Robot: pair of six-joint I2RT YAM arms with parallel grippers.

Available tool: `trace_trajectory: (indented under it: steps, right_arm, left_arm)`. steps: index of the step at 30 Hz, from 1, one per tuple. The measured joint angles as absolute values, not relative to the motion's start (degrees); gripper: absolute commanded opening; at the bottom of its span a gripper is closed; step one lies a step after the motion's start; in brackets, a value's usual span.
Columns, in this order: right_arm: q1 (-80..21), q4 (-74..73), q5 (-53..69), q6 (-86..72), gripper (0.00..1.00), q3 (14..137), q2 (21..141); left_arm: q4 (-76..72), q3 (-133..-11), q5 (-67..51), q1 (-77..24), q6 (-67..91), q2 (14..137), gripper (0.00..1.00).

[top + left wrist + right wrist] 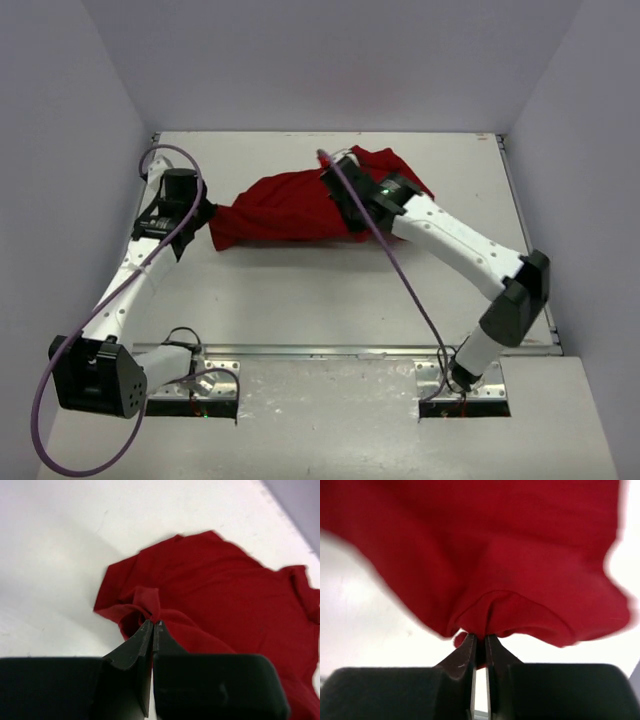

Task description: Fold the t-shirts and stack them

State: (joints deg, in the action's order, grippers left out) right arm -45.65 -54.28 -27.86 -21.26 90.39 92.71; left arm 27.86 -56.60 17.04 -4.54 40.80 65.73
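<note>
On the white table (300, 290) the red shirt (285, 205) lies as a crumpled heap in the far middle part, not spread and not folded. I hold it with both arms. The left gripper (153, 624) has its jaws together on a small fold at the left edge of the shirt, low near the table. The right gripper (478, 639) is clamped on a bunch of cloth at the right side, and there the cloth seems lifted a little from the surface. I judge we are in the first step, opening the shirt flat before any fold. The next move asks to draw the two grips apart, slowly and evenly, until the cloth is tight, then lay it down without letting it slip.
</note>
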Motion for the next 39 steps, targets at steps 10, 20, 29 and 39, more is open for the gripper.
trace_trajectory:
  steps: [10, 20, 29, 39]
  right_arm:
    - [-58.92, -50.65, -13.19, -22.39, 0.92, 72.60, 109.49]
    - [-30.44, -27.22, -5.17, -31.97, 0.83, 40.34, 69.21]
    - [-15.68, -10.26, 9.26, -39.64, 0.73, 36.86, 85.97]
    - [-15.79, 3.27, 12.95, -46.83, 0.01, 36.84, 93.54]
  left_arm:
    - [29.71, -48.21, 23.97, -4.54, 43.81, 65.30, 0.00]
    - [28.47, -47.33, 25.43, -4.51, 44.64, 65.30, 0.00]
    - [27.90, -47.11, 23.16, -4.54, 43.40, 65.28, 0.00]
    - [26.96, -46.06, 21.15, -4.54, 42.11, 62.78, 0.00]
